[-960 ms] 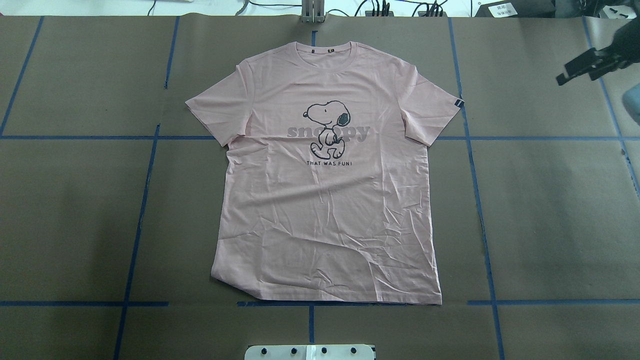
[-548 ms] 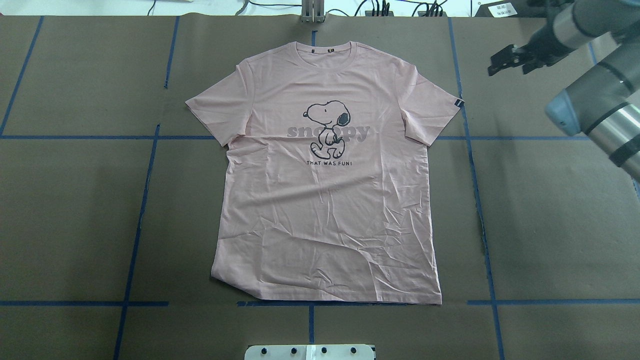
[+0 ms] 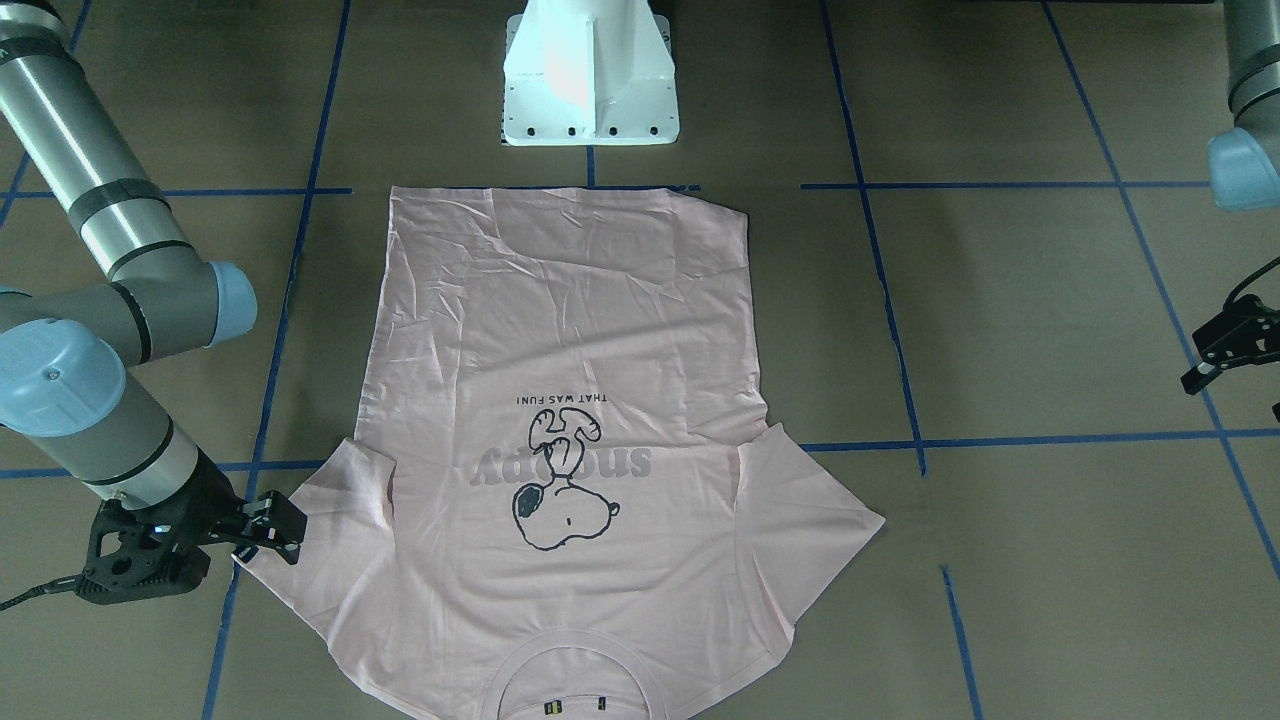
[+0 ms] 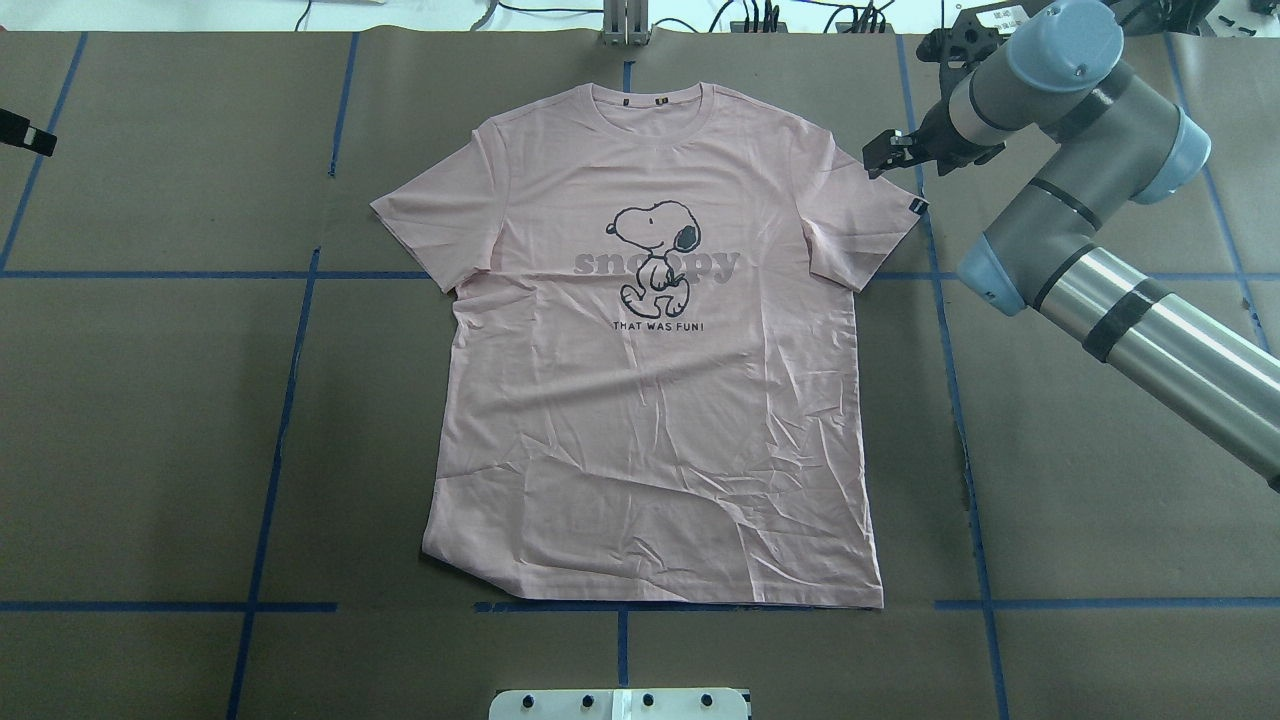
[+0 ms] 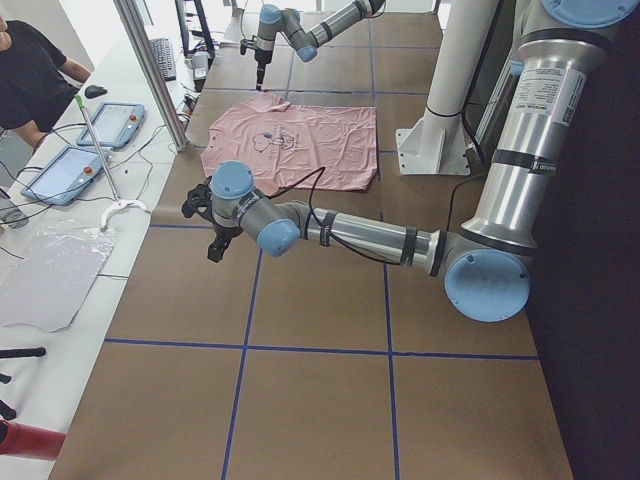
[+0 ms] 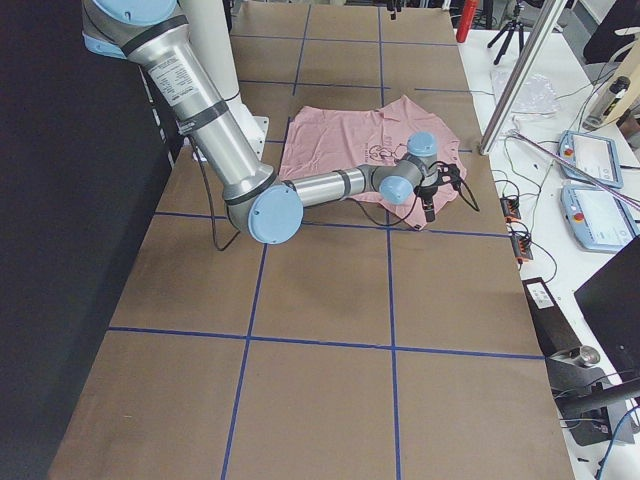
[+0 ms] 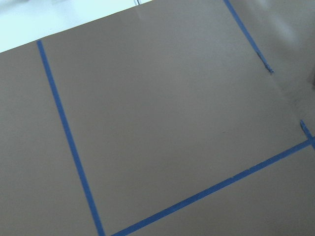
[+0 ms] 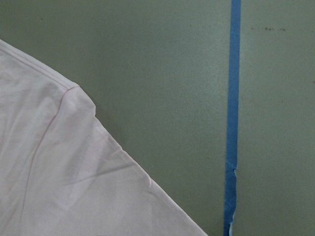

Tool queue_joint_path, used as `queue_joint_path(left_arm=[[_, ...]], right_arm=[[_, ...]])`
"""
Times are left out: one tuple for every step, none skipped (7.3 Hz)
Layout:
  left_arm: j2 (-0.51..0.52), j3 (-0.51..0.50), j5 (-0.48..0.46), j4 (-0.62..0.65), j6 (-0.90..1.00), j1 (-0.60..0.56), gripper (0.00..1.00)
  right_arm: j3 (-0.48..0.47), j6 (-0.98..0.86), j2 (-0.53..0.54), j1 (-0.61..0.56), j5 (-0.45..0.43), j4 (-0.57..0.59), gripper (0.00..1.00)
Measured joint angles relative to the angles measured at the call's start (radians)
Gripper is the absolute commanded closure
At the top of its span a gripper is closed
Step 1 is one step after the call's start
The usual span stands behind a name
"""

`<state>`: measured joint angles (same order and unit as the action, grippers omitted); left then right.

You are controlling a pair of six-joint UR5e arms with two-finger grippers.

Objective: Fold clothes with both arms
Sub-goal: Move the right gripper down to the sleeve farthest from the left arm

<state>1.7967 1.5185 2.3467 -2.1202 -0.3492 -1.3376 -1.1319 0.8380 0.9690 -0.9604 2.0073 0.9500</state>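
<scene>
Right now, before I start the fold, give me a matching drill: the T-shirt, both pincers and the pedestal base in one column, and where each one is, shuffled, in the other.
Things:
1. T-shirt
2. right pincer
3. left pincer
4. white pedestal base

Places:
A. over bare table, well clear of the shirt
B. lying flat, print up, in the middle
C. at the edge of a sleeve
D. just beyond the hem

Pairs: 1-B, 2-C, 3-A, 4-D.
</scene>
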Motion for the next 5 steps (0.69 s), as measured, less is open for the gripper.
queue_joint_path(left_arm=[[0.002,0.002,-0.001,-0.005,-0.034,0.001,0.00],[0.003,0.003,0.000,-0.007,-0.056,0.001,0.00],[0.004,0.004,0.000,-0.007,-0.066,0.001,0.00],[0.005,0.004,0.000,-0.007,-0.072,0.001,0.00],[0.005,0.003,0.001,-0.007,-0.074,0.002,0.00]], right_arm=[[0.012,-0.004,0.002,0.003,0.001,0.000,0.00],[0.021,-0.007,0.007,0.003,0.003,0.001,0.00],[0.031,-0.010,0.012,0.004,0.004,0.001,0.00],[0.037,-0.011,0.016,0.005,0.004,0.002,0.00],[0.042,-0.011,0.018,0.008,0.004,0.002,0.05]])
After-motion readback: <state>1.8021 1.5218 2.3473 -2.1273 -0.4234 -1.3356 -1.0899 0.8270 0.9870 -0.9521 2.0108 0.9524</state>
